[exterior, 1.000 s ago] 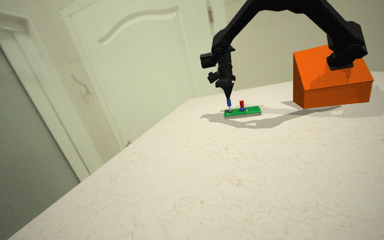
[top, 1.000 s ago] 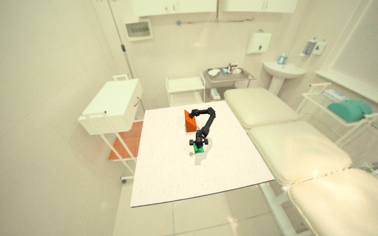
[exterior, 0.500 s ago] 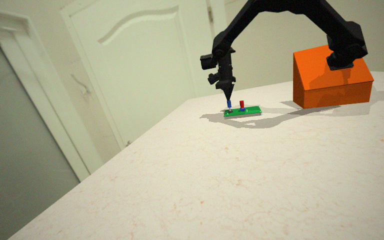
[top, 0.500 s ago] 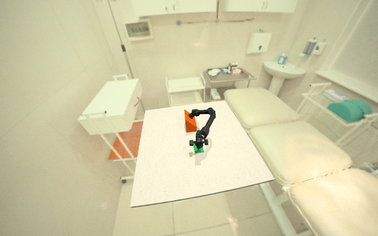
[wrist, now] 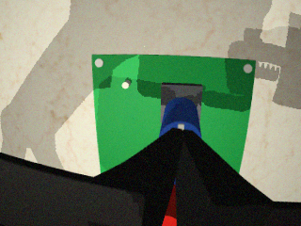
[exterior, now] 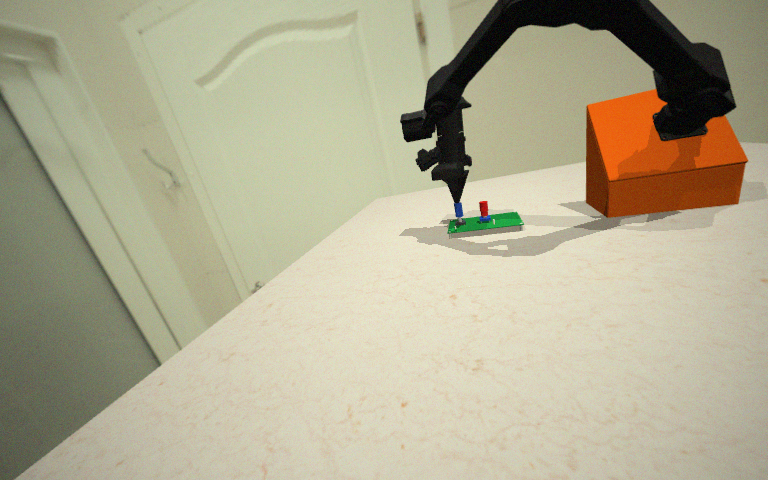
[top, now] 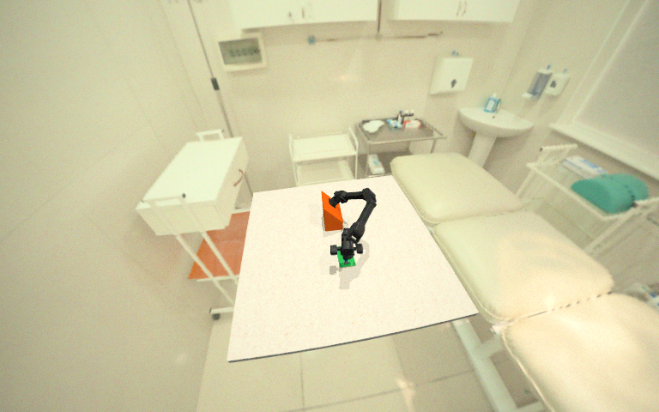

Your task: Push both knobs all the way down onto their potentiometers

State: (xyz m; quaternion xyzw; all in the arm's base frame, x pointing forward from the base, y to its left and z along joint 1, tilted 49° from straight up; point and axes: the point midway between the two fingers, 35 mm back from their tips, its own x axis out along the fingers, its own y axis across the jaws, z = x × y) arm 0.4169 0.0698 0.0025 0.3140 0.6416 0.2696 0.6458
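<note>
Exterior view: a green circuit board (exterior: 498, 221) sits on the pale surface (exterior: 453, 350) near an orange block (exterior: 662, 152); the black end effector (exterior: 456, 197), closed and gripping nothing, points down, its tip touching the blue knob (exterior: 458, 210); a red knob (exterior: 483, 207) stands just beside.

Circuit board (exterior: 498, 221) sits on the table (exterior: 453, 350), in front of the wedge block (exterior: 662, 158) carrying the arm base. Two knobs stand on it: one (exterior: 458, 210) directly under the closed gripper (exterior: 456, 198), the other (exterior: 483, 208) beside it, nearer the block.
</note>
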